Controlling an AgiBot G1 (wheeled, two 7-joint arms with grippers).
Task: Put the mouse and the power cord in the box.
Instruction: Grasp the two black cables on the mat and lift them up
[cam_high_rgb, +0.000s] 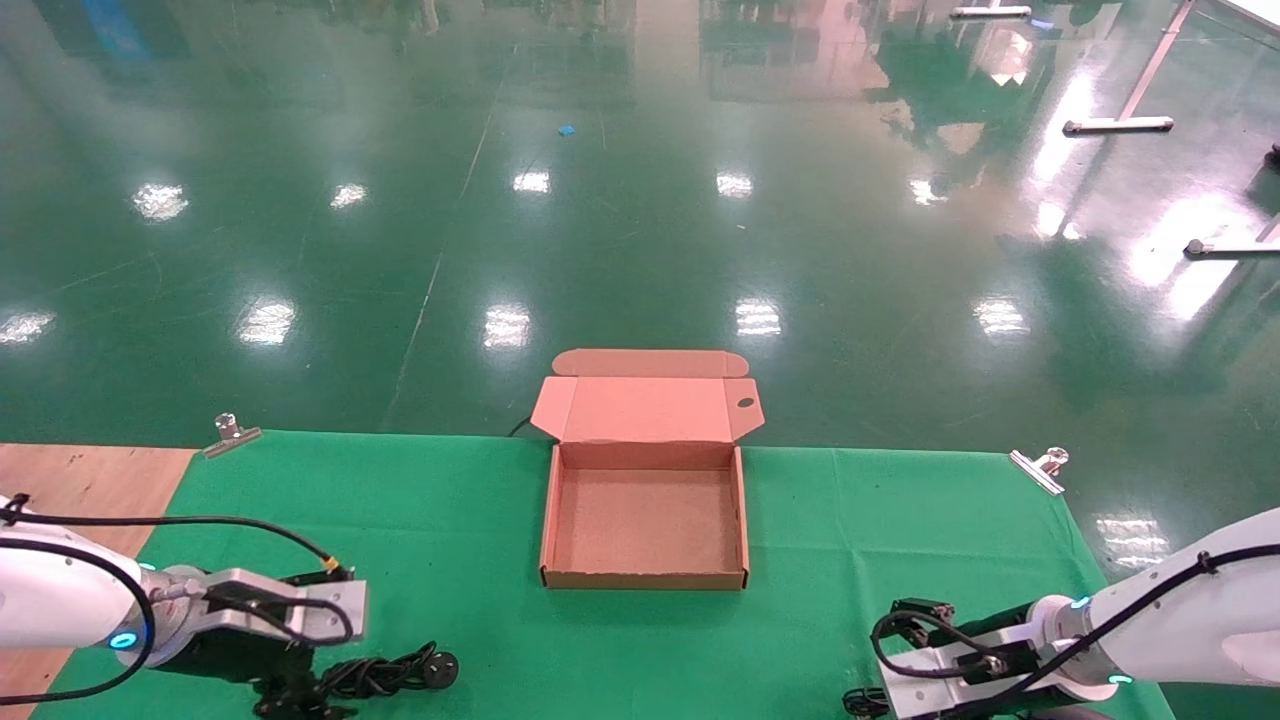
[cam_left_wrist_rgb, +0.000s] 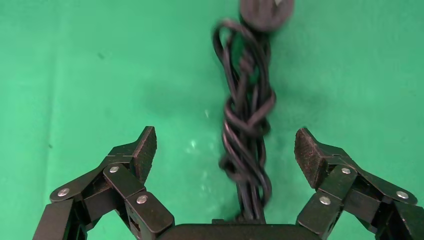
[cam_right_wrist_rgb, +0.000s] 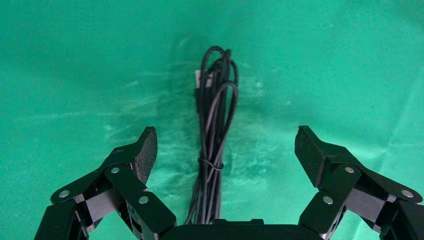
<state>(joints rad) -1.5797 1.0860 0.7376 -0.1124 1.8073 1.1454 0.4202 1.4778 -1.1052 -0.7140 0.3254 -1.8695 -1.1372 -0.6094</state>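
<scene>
Power cord (cam_left_wrist_rgb: 247, 125), a thick black cable twisted into a bundle with a chunky plug at its far end, lies on the green-clothed worktop (cam_high_rgb: 450, 520), nearer the robot than the shallow tan-pink cardboard box (cam_high_rgb: 645, 520) and to its left. That box sits open, lid hinged back. The left wrist view shows the left claw (cam_left_wrist_rgb: 226, 150) spread wide astride the bundle, pads apart from it. The right wrist view shows the right claw (cam_right_wrist_rgb: 226, 150) likewise spread over a thin black tied cable (cam_right_wrist_rgb: 215, 130), nearer than the box and to its right; the mouse body itself cannot be seen.
</scene>
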